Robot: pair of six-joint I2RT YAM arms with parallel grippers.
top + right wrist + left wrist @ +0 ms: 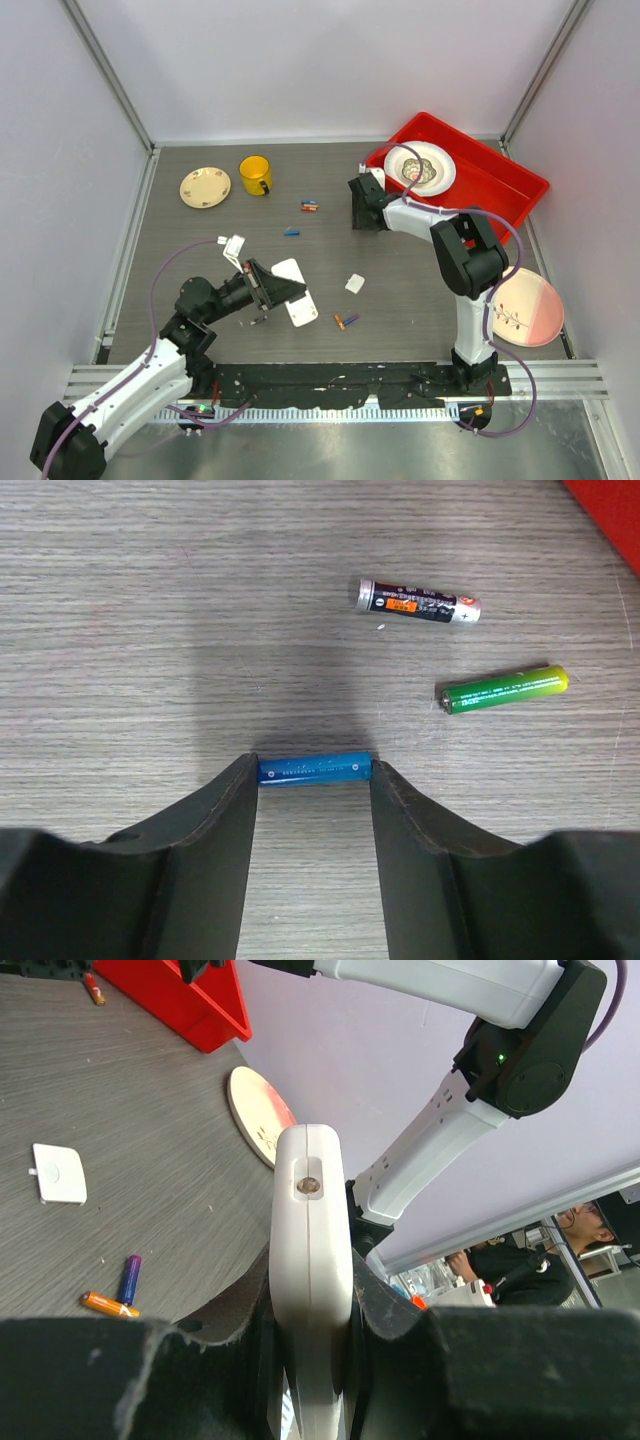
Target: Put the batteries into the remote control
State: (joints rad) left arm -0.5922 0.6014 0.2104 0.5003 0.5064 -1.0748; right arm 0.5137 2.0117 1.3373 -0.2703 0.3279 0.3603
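**Blue battery pinned end to end by the right arm**

Blue AAA battery (315, 768) lies flat on the grey wood-grain tabletop (150, 600). Its long axis runs straight across the gap of the right gripper (315, 785), from one finger to the other. Both black fingertips (240, 790) meet the battery's end caps, so the jaws are closed on its length, not on its round sides. It has not left the table.

Just beyond it lie a black-and-orange battery (418, 601) and a green battery (503, 689), both clear of the jaws.

The remote control (310, 1260) is well apart from this spot, toward the near left in the overhead view. There the left gripper (283, 291) has it clamped across the middle, its broad face turned up. An orange battery (110, 1305) and a purple battery (129, 1278) lie together near the remote. A small white square piece (60, 1173) lies flat a little farther off.

The right arm is clearly the one on the battery, and its next move probably runs down and left toward the remote. An end-to-end hold looks awkward for that. The fingertips cover both terminals, and the battery could pivot or pop out as it is lifted.
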